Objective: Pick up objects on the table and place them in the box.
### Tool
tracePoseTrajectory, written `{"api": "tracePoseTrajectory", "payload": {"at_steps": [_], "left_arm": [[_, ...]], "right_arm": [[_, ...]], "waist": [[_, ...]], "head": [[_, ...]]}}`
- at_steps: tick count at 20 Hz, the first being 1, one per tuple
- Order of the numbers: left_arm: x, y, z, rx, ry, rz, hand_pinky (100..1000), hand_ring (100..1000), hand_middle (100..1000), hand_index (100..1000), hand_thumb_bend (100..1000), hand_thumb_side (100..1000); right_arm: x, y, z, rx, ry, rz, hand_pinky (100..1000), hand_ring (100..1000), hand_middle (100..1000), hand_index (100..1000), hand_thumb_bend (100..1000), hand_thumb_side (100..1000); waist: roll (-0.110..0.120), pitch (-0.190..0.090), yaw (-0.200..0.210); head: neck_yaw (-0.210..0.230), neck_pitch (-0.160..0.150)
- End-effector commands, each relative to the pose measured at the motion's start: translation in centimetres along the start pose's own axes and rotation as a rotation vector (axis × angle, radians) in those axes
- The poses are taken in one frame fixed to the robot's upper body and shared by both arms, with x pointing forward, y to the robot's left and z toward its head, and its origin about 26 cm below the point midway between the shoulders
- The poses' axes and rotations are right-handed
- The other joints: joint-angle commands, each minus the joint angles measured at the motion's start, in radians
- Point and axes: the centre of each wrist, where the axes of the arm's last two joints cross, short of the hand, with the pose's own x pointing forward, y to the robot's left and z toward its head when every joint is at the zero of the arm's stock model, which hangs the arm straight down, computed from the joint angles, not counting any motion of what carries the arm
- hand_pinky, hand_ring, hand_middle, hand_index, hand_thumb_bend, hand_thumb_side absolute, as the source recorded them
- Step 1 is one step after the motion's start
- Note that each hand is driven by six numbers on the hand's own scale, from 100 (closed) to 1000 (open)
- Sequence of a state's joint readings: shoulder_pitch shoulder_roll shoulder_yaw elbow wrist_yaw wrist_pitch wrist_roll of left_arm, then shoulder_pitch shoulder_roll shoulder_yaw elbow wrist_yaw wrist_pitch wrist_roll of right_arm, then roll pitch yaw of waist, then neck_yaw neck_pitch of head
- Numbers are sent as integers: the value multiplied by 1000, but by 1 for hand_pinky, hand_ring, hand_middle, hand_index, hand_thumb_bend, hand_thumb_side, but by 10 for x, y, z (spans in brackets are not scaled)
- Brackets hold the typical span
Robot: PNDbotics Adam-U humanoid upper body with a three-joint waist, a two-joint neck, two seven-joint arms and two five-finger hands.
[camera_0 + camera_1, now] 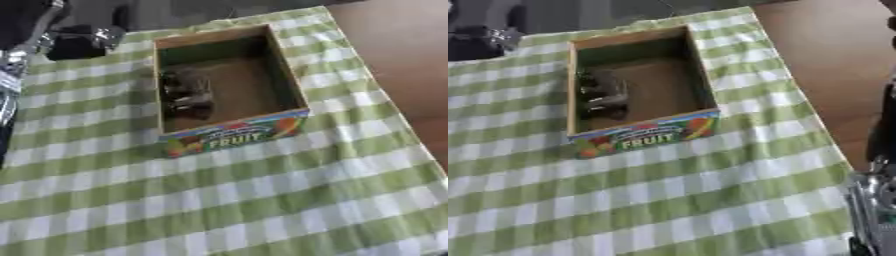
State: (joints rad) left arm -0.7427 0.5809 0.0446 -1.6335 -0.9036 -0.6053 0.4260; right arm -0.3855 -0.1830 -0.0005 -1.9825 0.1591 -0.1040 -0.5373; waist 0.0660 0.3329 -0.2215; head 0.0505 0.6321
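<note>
Left hand (74, 42) at upper left, above the cloth edge; finger state cannot be told. Box (236, 134) marked FRUIT sits on the green checked cloth (262, 200); a dark object (186, 92) lies inside against its left wall. Right arm (877, 200) at right edge, hand unclear. No loose items visible outside the box; risk: a blind reach nudging the box.

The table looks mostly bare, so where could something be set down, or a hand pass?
The green checked cloth lies bare in front of the FRUIT box and along its right side up to the brown tabletop. Inside the box, the right half is free; a dark object fills its left. It is tighter at the far left, by the robot's arm.
</note>
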Motion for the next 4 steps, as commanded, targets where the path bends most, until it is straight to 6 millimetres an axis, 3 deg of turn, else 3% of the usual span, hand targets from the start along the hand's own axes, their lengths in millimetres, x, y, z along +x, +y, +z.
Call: {"api": "tracePoseTrajectory", "payload": {"at_steps": [1,4], "left_arm": [[0,28,-5,98,54,68,614,707,656,806,100,514],[12,35,5,176,168,198,571,691,699,814,100,581]], "right_arm": [[5,-6,-6,-17,-39,25,896,840,646,809,100,720],[4,-9,-7,-36,-43,37,895,840,647,809,100,719]], "waist": [[-9,-23,6],[-19,-21,17]], "head": [[-12,8],[-20,11]]}}
